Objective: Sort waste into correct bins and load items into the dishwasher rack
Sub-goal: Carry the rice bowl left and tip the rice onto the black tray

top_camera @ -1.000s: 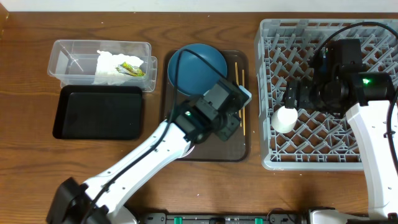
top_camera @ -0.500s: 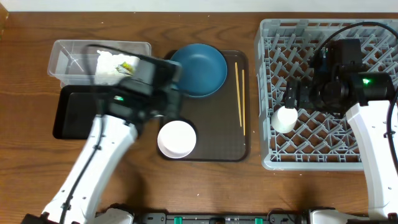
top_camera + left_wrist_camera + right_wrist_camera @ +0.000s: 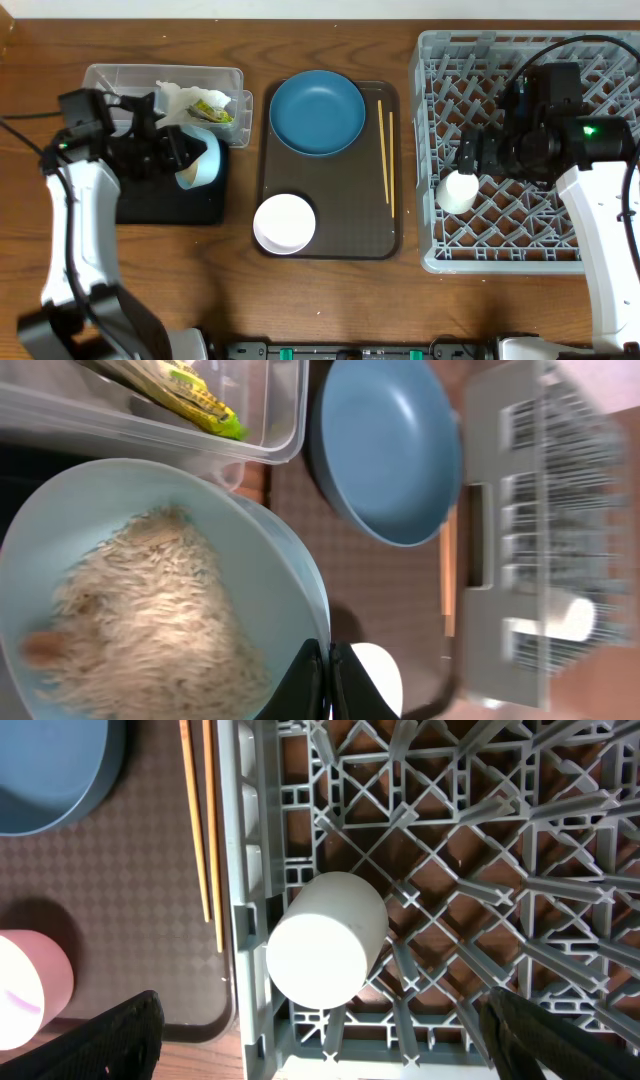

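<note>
White bowl [image 3: 284, 223] upright at near-left corner of brown serving tray [image 3: 345, 210]. Left gripper [image 3: 327, 680] pinched onto rim of light-blue bowl [image 3: 205, 158]; bowl tipped on edge over black tray [image 3: 170, 205], rice [image 3: 150, 610] inside. Right gripper [image 3: 330, 1038] spread wide, empty, above white cup [image 3: 328, 948] standing upside down at left edge of dishwasher rack [image 3: 450, 60]. Chopsticks [image 3: 385, 160] along tray's right side. Dark-blue dish [image 3: 317, 112] at tray's far end. Clear tub [image 3: 110, 85] holds napkin [image 3: 180, 100] and wrapper [image 3: 212, 110].

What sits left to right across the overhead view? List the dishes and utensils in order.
light-blue bowl → dark-blue dish → chopsticks → white cup. The white bowl is left out because it overlaps the dish's span.
</note>
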Controlling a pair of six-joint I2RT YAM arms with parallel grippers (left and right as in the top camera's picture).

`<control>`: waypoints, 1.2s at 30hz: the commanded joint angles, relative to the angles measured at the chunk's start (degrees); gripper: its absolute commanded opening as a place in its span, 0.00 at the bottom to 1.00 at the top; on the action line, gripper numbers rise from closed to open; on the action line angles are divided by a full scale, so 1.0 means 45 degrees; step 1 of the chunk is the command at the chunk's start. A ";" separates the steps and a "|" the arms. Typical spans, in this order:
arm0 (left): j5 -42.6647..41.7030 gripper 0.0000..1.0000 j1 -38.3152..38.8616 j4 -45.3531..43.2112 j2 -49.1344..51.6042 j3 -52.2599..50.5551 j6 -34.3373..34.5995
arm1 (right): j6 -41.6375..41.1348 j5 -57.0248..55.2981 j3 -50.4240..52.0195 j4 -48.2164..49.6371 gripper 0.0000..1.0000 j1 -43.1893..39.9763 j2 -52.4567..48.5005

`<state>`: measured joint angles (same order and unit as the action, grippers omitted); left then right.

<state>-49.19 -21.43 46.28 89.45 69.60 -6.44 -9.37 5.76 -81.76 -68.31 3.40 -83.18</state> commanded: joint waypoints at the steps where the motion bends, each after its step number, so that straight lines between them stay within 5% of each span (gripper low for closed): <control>1: -0.3283 0.06 -0.0806 0.0029 0.1015 -0.0243 -0.0908 | 0.0194 -0.0078 -0.0185 -0.0015 0.99 -0.0073 0.0078; 16: -0.8990 0.06 -0.3769 -0.0005 0.2943 -0.0243 -0.0899 | 0.0194 -0.0083 -0.0175 -0.0010 0.99 -0.0073 0.0078; 36: -0.9092 0.07 -0.4692 0.0903 0.2943 -0.0243 0.0563 | 0.0194 -0.0078 -0.0165 0.0005 0.99 -0.0073 0.0078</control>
<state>-88.36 -42.24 50.13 102.72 68.75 -5.69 -9.39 5.74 -81.76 -68.31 3.40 -83.18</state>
